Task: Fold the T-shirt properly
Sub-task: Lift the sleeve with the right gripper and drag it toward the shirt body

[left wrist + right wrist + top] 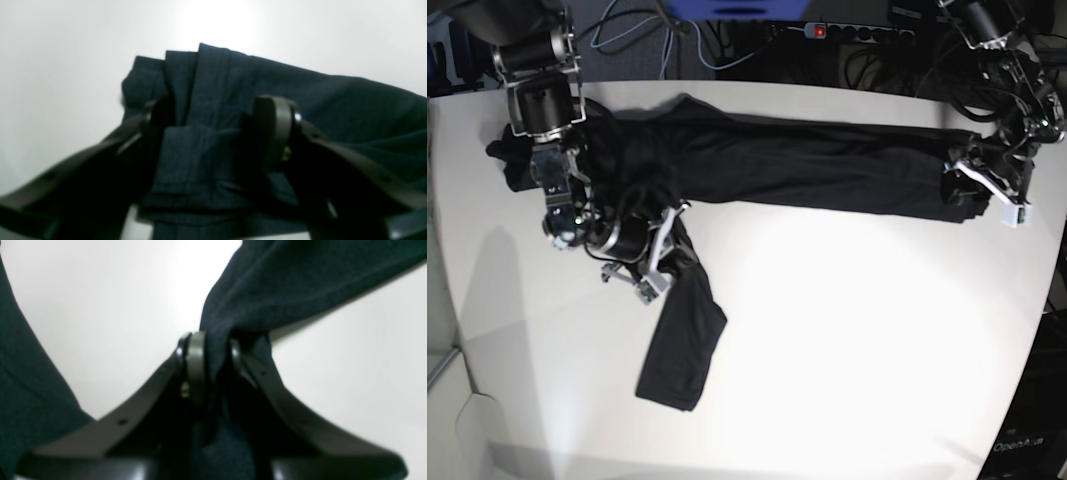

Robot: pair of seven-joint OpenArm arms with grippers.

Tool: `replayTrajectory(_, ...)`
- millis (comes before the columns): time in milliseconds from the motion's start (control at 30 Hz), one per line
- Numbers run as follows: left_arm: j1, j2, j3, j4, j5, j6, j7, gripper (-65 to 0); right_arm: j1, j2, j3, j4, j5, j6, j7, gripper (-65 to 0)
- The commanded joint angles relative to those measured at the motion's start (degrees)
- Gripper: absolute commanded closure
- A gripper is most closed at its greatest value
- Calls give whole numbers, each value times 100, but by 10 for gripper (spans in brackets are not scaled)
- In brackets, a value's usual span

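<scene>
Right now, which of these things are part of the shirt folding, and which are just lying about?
Part of the job:
- T-shirt
- right gripper, shut on the cloth
- left gripper, astride a folded end

Lying about:
- cables
- power strip
- table

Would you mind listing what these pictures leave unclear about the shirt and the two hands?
- Base view: the left hand is too small to show whether it grips the T-shirt.
- Base view: the right arm covers the shirt's end there.
- Left wrist view: blurred; the fingers straddle folded cloth, contact unclear.
- Right wrist view: the right hand hides the pinched cloth's edge.
</scene>
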Motion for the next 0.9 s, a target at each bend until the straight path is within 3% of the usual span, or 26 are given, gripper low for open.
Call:
replayTrajectory(0,-66,-87,-36,122,-100,-19,-108,-363,129,29,12,79,69,17,123,-75)
replayTrajectory(267,-66,-87,-36,113,-100,-19,-108,-363,129,29,12,114,69,17,114,-84)
replayTrajectory(333,-66,-87,-36,96,-100,-19,-108,-363,129,38,12,114,69,17,114,-136)
replayTrajectory(467,-66,-87,-36,87,-100,-19,-108,-363,129,38,12,114,69,17,114,-306)
replayTrajectory(533,-66,-87,-36,78,-100,-19,-108,-363,129,38,12,114,69,17,114,-351)
replayTrajectory(867,-66,-87,-36,78,-100,-19,-108,-363,279,108,21,123,78,17,114,-350)
